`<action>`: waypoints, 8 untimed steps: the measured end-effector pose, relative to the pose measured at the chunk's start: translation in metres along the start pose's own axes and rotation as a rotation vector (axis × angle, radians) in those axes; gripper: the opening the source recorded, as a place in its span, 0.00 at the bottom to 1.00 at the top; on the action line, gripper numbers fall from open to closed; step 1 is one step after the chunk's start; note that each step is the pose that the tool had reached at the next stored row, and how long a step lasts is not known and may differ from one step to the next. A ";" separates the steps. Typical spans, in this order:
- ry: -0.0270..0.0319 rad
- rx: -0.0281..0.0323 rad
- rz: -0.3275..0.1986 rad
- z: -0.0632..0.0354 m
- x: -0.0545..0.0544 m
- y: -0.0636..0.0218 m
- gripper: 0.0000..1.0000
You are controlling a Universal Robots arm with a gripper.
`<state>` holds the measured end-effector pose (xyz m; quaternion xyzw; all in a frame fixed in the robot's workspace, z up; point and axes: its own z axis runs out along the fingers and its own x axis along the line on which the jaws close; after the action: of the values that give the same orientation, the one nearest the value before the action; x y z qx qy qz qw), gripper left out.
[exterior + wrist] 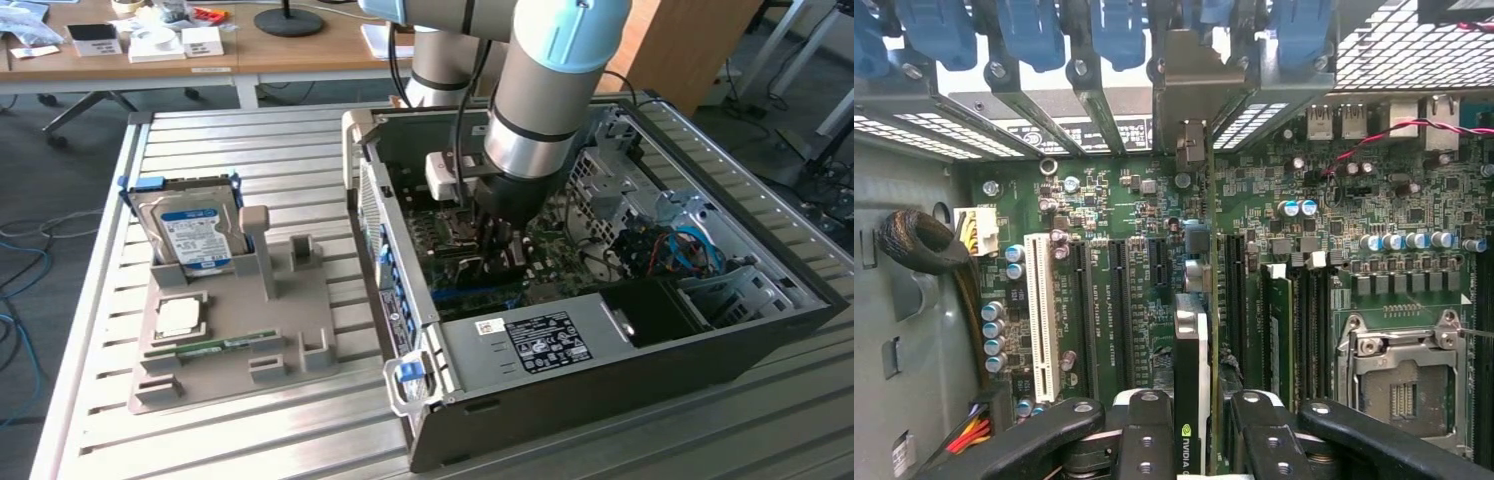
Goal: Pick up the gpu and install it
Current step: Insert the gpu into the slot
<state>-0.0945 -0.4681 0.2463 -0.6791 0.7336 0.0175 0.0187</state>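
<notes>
Flanking the gpu point(1192, 340) in the gripper point(1194, 430) stand black slots point(1120, 310).

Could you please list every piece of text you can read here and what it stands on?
"NVIDIA", partly seen: on the gpu gripped by the hand.
Power supply label: too small to read.
Hard drive label: too small to read.
Motherboard slot print: blurred.

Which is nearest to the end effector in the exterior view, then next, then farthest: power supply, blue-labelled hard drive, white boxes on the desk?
1. Power supply, inside the case with the end effector.
2. Hard drive, on the grey tray, exterior view's left.
3. White boxes, on the desk behind.
</notes>
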 end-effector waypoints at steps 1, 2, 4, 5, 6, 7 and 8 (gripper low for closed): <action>0.0001 -0.0001 0.000 -0.0001 0.000 0.0000 0.27; 0.0003 -0.0002 0.000 -0.0003 0.000 0.0000 0.27; 0.0006 -0.0002 0.000 -0.0005 0.000 0.0000 0.27; 0.0006 -0.0002 0.000 -0.0005 0.000 0.0000 0.27; 0.0005 -0.0002 0.000 -0.0005 0.000 0.0000 0.27; 0.0006 -0.0002 0.000 -0.0006 0.000 0.0000 0.27; 0.0007 -0.0003 0.000 -0.0006 0.000 0.0000 0.27</action>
<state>-0.0945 -0.4682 0.2469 -0.6791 0.7337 0.0174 0.0184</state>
